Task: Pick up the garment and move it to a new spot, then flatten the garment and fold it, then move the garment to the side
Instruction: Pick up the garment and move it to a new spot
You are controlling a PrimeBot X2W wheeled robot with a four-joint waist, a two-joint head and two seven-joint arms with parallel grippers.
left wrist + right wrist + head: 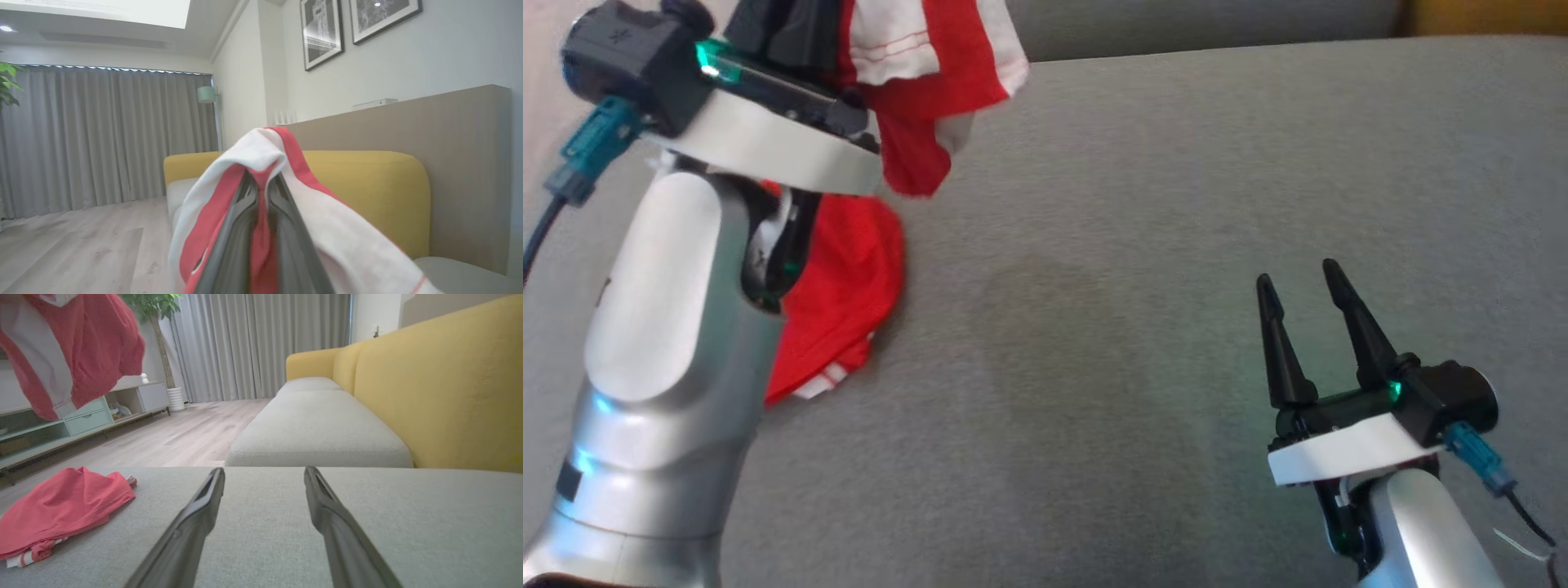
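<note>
Left gripper [261,181], fingers clamped on the red-and-white garment [249,149], holds it clear of the sofa [1135,245] for carrying; right gripper [1298,275] wide open, empty.

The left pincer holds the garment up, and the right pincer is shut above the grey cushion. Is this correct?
Not quite: the right pincer is open, its fingers apart, as the right wrist view shows. The left pincer does hold the garment up, and the right one is above the grey cushion.
</note>
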